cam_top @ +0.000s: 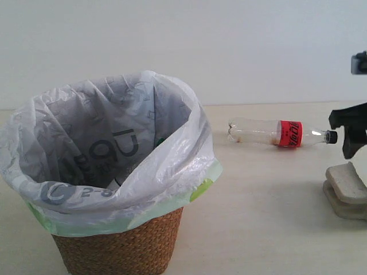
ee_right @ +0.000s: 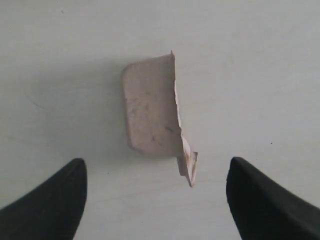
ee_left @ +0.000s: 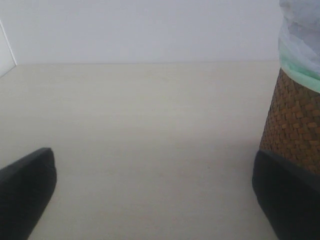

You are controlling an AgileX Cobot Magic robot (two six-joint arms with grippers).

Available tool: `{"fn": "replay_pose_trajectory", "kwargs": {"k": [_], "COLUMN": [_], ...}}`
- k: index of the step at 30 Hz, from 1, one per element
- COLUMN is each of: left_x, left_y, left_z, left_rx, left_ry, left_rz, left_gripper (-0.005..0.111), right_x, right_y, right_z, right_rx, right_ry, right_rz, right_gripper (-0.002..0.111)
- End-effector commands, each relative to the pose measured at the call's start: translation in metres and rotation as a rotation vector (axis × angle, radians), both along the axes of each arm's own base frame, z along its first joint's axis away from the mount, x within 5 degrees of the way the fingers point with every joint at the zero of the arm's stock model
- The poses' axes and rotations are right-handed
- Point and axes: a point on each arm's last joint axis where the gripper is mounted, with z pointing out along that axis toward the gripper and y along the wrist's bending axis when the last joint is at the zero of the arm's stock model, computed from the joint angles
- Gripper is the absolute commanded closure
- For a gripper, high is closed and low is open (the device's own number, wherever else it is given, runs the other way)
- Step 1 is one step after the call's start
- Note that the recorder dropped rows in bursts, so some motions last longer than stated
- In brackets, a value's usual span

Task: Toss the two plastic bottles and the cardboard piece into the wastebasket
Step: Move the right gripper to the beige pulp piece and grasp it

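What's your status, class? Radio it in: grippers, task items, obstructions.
Both grippers open, empty: left gripper beside wastebasket, right gripper above cardboard piece. Red-label bottle lying on table; second bottle not in view. Nothing blocking the cardboard.

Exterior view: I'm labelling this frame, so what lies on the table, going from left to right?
wastebasket → bottle → cardboard
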Motion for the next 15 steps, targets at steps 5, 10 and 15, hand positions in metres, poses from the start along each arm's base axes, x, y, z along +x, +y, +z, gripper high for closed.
{"fn": "replay_pose_trajectory", "kwargs": {"k": [5,10,15], "left_x": [0.0,0.0,0.0], "left_y": [0.0,0.0,0.0], "left_z": [0.002,0.002,0.002], "left_rx": [-0.01,-0.01,-0.01], "left_ry": [-0.015,-0.015,-0.015], "left_rz": [-0.005,-0.005,-0.005], "left_gripper": [-0.001,-0.001,-0.001], "right_x": [0.007,0.009,0.016], "right_y": [0.0,0.001,0.001], "right_z": [-0.034,-0.048,-0.064], "right_rx": [0.003,0.009,0.008], "right_ry": [0.006,-0.01,0.023], "right_rz": [0.01,0.009,0.01], "right_gripper": [0.04,0.04,0.04]}}
